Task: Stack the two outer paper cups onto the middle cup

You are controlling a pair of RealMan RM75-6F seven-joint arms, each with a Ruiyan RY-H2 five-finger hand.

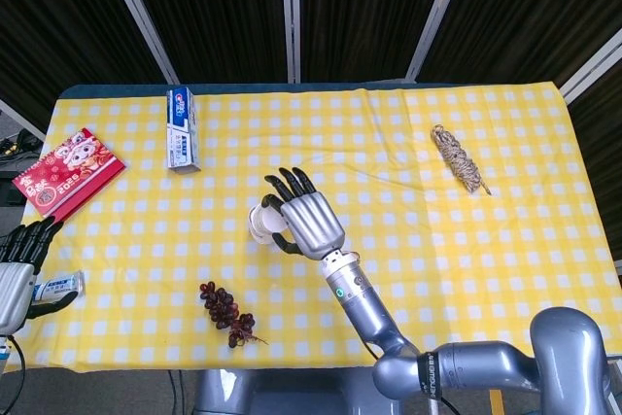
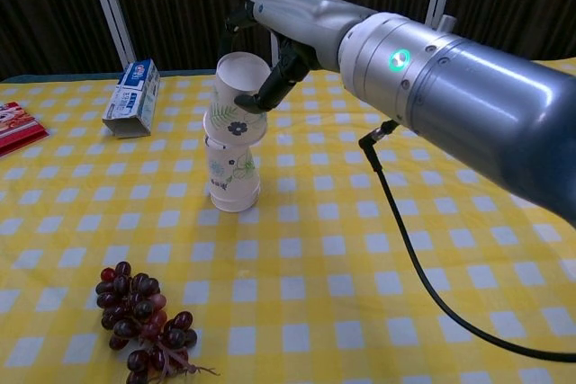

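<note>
ok so my right hand (image 2: pixel 270 56) pinching white floral paper cup (image 2: pixel 236 96), upside down, tilted, right over inverted middle cup (image 2: pixel 232 175) mid-table. Not seated yet imo. Only these cups visible. Left hand (image 1: pixel 19 274) idle, fingers loosely apart, table's left edge.

Right hand (image 2: pixel 270 47) raised, fingers curled; left hand (image 1: pixel 17 274) also raised, idle.

A yellow-and-white checked tablecloth (image 1: pixel 505 240) covers the table. A blue-and-white rectangular toothpaste box (image 1: pixel 181 128) lies at upper left. A red printed flat packet (image 1: pixel 68 173) lies at the left edge, tilted. A small white-and-blue tube-like item (image 1: pixel 60 287) lies at lower left; details are unclear. A bunch of dark red grapes (image 1: pixel 227 313) lies at lower centre-left. A coiled beige rope bundle (image 1: pixel 460 159) lies at upper right.
</note>
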